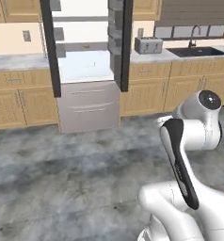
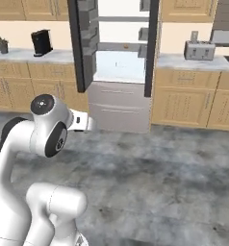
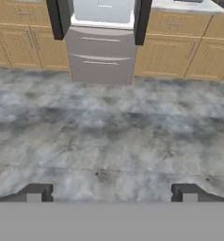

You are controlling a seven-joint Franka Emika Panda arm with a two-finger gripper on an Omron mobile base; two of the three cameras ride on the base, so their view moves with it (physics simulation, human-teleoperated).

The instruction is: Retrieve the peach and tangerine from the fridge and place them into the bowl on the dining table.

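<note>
The fingers (image 3: 112, 193) were spread wide and grasped nothing, hanging over the grey mottled floor (image 3: 109, 132). Farther off, between wooden cabinets (image 1: 20, 101), the grey steel fridge (image 1: 88, 106) stood with both doors swung open, two drawers below and a pale blue drawer (image 1: 85, 66) inside.

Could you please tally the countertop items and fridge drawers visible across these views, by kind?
Toaster: 1
Coffee maker: 1
Potted plant: 1
Sink faucet: 1
Fridge lower drawers: 2
Total: 6
</note>
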